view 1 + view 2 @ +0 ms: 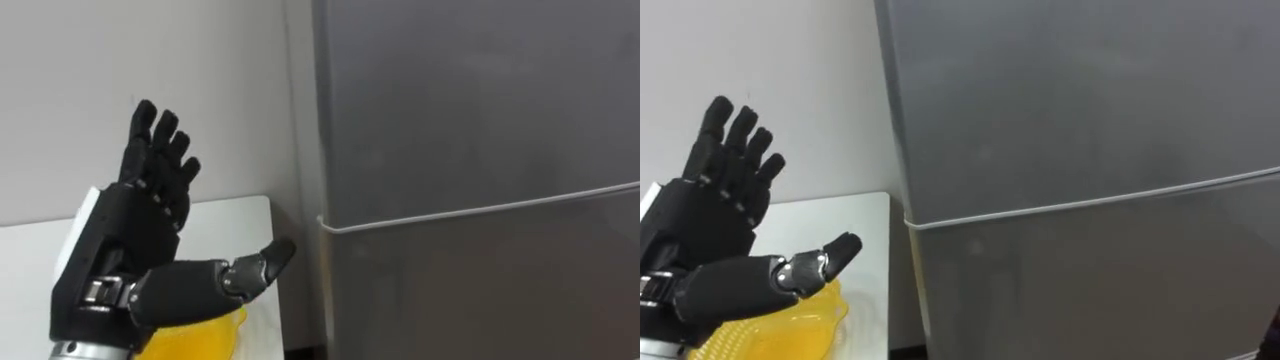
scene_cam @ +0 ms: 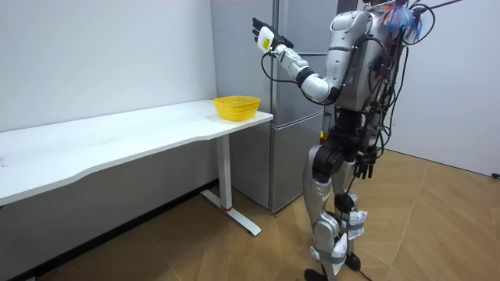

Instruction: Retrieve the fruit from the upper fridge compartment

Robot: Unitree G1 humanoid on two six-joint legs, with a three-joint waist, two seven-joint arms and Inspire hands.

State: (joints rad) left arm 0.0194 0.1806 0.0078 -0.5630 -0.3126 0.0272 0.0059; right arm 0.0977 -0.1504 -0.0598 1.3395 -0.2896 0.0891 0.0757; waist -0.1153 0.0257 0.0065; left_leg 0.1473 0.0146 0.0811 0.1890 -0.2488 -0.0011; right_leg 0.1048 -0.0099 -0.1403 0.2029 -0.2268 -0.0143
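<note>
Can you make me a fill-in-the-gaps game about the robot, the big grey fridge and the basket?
1. The left hand is lifted up beside the fridge with straight fingers, and it holds ____.
2. All three doors of the fridge are ____.
3. The basket stands on the white table, and its colour is ____.

Missing words: nothing; shut; yellow.
</note>
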